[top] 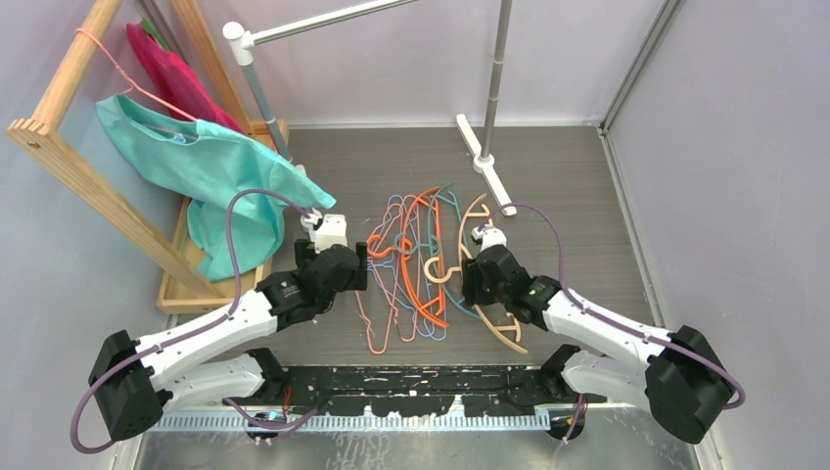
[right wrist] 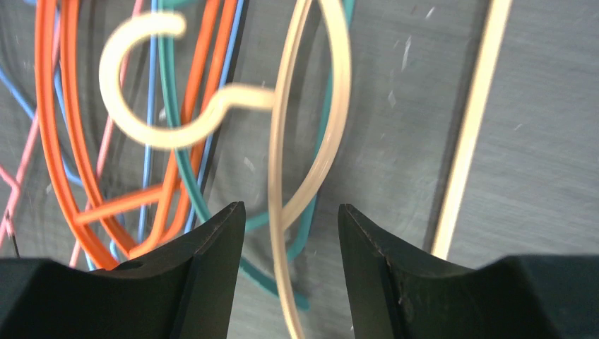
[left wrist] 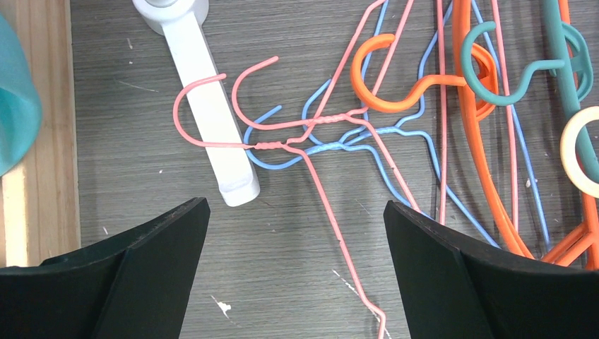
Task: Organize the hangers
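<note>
The hangers (top: 411, 264) lie in a tangled pile mid-table: pink and light-blue wire ones, orange and teal plastic ones, and a cream one (top: 509, 333) at the right. My left gripper (top: 364, 264) is open over the pile's left edge. In the left wrist view (left wrist: 297, 212) a pink wire hanger (left wrist: 332, 219) runs between the jaws, untouched, and the wire hooks (left wrist: 282, 131) lie ahead. My right gripper (top: 468, 279) is closing. In the right wrist view (right wrist: 291, 219) the cream hanger's arm (right wrist: 279, 233) passes between the jaws without contact, and its hook (right wrist: 141, 92) lies ahead.
The silver rail's white foot (top: 486, 162) lies behind the pile, and another foot (left wrist: 205, 106) sits under a pink hook. A wooden rack (top: 88, 186) with a teal shirt (top: 215, 166) stands at the left. A pale straight bar (right wrist: 470, 127) lies right of my right jaws.
</note>
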